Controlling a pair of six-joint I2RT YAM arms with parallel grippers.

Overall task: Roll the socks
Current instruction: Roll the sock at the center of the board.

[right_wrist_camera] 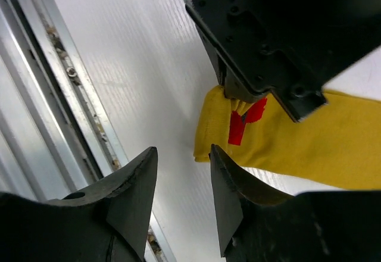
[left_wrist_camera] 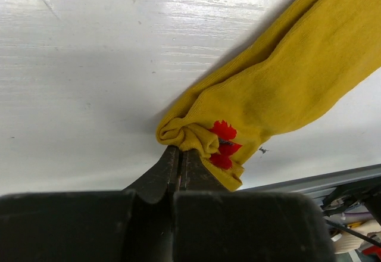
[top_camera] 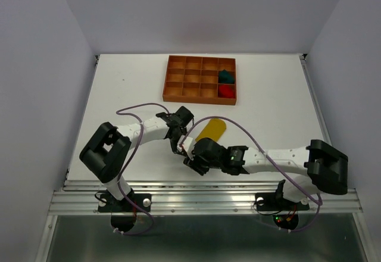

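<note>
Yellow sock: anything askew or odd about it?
The yellow sock is puckered at its near end, where the shut left hand pinches it; the rest lies flat on the table. The right hand stands open beside it.

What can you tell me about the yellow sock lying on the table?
The yellow sock is knitted fabric, mustard in tone, with a small red pattern near one end. It lies mostly flat and stretched out on the white table. The left gripper is shut on the bunched end by the pattern. The right gripper, jaws open, is close beside that end; whether it touches cannot be told.
</note>
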